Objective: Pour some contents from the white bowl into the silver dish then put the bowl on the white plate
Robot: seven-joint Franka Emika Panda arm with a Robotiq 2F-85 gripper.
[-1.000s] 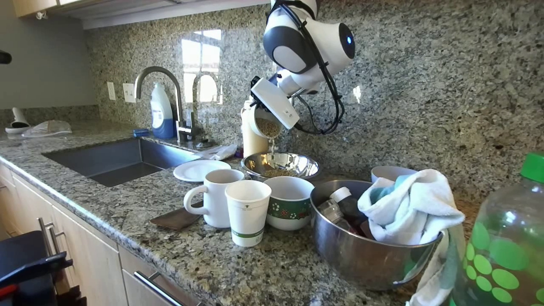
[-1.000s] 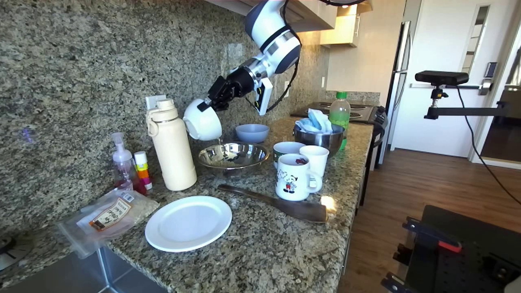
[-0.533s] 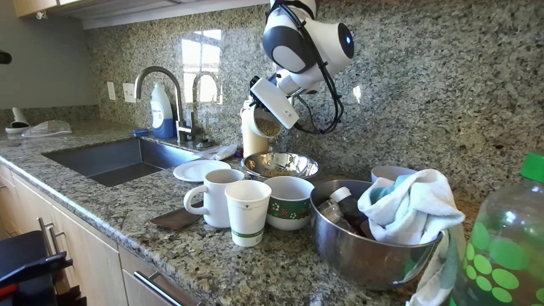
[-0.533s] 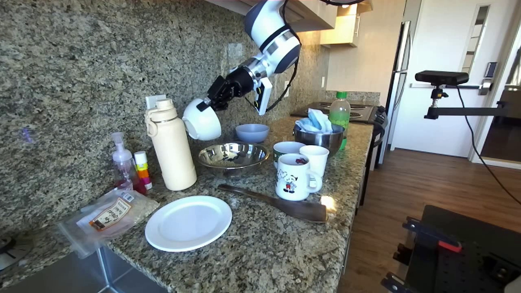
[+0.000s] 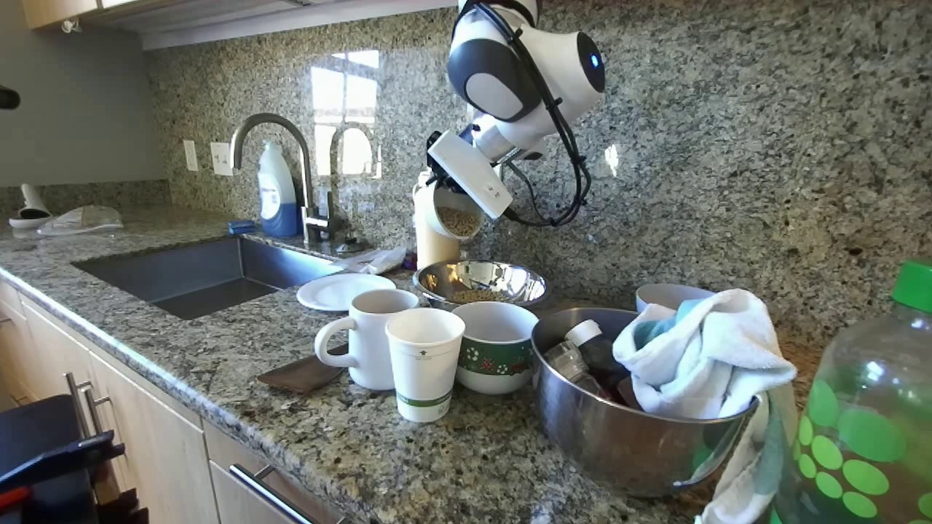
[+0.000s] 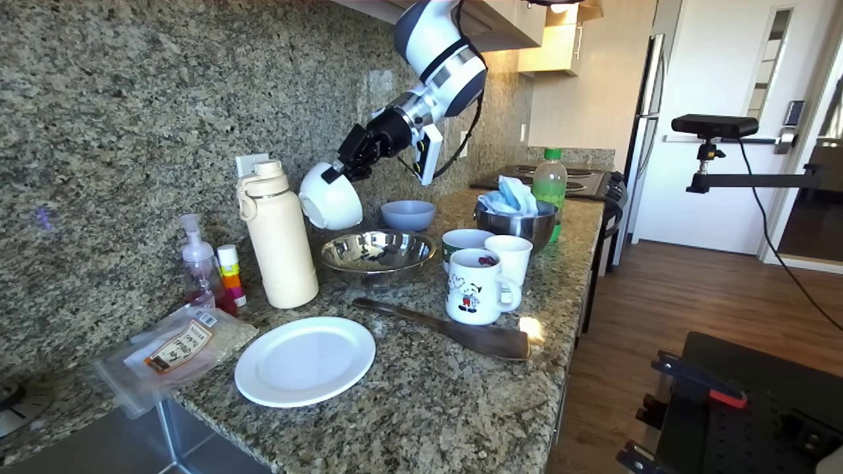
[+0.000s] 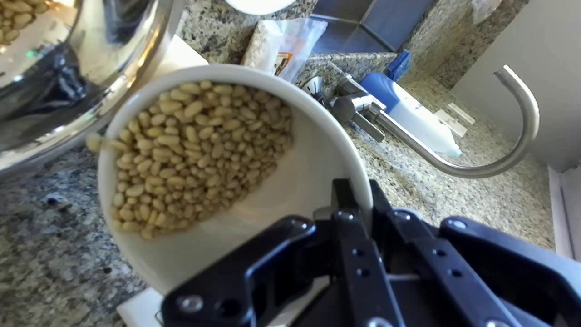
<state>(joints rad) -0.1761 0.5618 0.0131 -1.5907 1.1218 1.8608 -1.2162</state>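
Note:
The white bowl (image 6: 331, 197) is held in the air, tilted over the wall side of the silver dish (image 6: 379, 268). It also shows in an exterior view (image 5: 439, 212) and in the wrist view (image 7: 295, 181). Pale kernels (image 7: 195, 150) fill its low side, with one or two at the lip. More kernels lie in the dish, seen in an exterior view (image 5: 477, 296) and in the wrist view (image 7: 16, 20). My gripper (image 7: 358, 193) is shut on the bowl's rim, one finger inside and one outside. The white plate (image 6: 305, 362) lies on the counter with nothing on it.
A cream bottle (image 6: 280, 243) stands close beside the bowl and dish. A wooden spatula (image 6: 448, 329), a Mickey mug (image 6: 471, 296), a paper cup (image 5: 424, 364), a green-banded bowl (image 5: 495, 356) and a steel mixing bowl (image 5: 619, 444) stand nearby. A sink (image 5: 211, 276) lies beyond the plate.
One second ago kernels were falling from the bowl into the dish; in the exterior views no falling stream shows now. The bowl has shifted and turned slightly, still tilted in my gripper.

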